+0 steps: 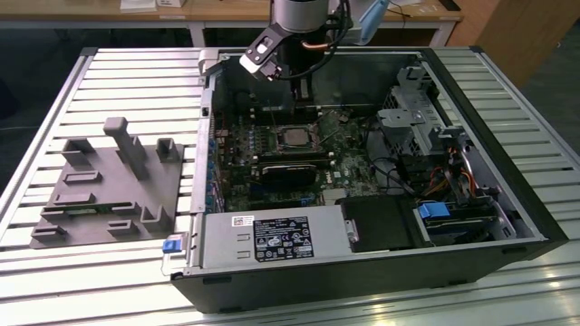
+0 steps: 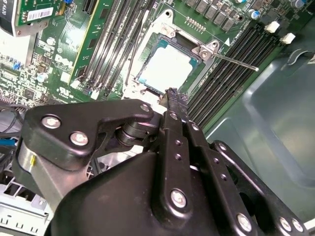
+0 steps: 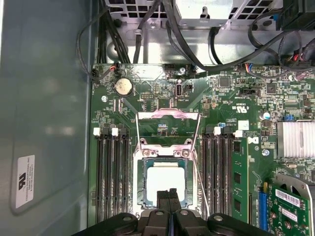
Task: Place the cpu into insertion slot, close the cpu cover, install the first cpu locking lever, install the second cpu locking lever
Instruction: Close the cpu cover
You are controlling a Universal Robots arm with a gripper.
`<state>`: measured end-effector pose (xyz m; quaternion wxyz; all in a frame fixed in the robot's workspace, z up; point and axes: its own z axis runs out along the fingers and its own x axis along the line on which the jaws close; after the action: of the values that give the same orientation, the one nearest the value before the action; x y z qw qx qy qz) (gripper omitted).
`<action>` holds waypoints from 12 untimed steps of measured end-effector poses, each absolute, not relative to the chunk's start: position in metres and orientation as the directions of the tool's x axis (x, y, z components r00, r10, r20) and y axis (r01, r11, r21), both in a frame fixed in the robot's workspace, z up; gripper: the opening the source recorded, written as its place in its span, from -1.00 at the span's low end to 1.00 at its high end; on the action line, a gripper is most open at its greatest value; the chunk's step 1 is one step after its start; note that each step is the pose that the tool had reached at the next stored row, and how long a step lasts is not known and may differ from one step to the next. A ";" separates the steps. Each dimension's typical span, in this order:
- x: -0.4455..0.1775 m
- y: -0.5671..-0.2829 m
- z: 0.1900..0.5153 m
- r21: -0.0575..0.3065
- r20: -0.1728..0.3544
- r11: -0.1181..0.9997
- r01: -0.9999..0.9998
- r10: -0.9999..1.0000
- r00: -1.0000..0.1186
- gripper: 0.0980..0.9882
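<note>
The cpu [image 3: 166,182] lies flat in the motherboard's socket, its pale silvery top showing in both wrist views [image 2: 167,69] and as a small grey square in the exterior view [image 1: 292,138]. The cpu cover [image 3: 167,115], a thin metal frame, is swung open away from the chip. One thin locking lever [image 2: 236,61] sticks out unlatched beside the socket, and a second [image 2: 134,51] runs along the other side. My gripper [image 3: 169,195] hangs just above the socket's edge, shut with nothing between its black fingers [image 2: 171,98]. In the exterior view the gripper [image 1: 305,94] sits inside the case behind the socket.
The open computer case [image 1: 363,272] lies on a slatted metal table. A black graphics card [image 1: 290,174] sits in front of the socket. Memory slots [image 3: 110,177] flank the socket, with cables [image 3: 147,24] beyond it. A grey fixture [image 1: 109,183] stands on the exterior view's left.
</note>
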<state>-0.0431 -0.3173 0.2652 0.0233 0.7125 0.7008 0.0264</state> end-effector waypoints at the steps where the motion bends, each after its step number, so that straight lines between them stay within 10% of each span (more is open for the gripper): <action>1: -0.043 -0.317 0.266 0.070 0.005 -0.017 0.997 1.000 0.016 -0.98; 12: -0.043 -0.317 0.271 0.070 0.005 -0.018 0.997 1.000 0.017 -0.98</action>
<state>-0.0431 -0.3173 0.2707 0.0233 0.7129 0.7004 0.0264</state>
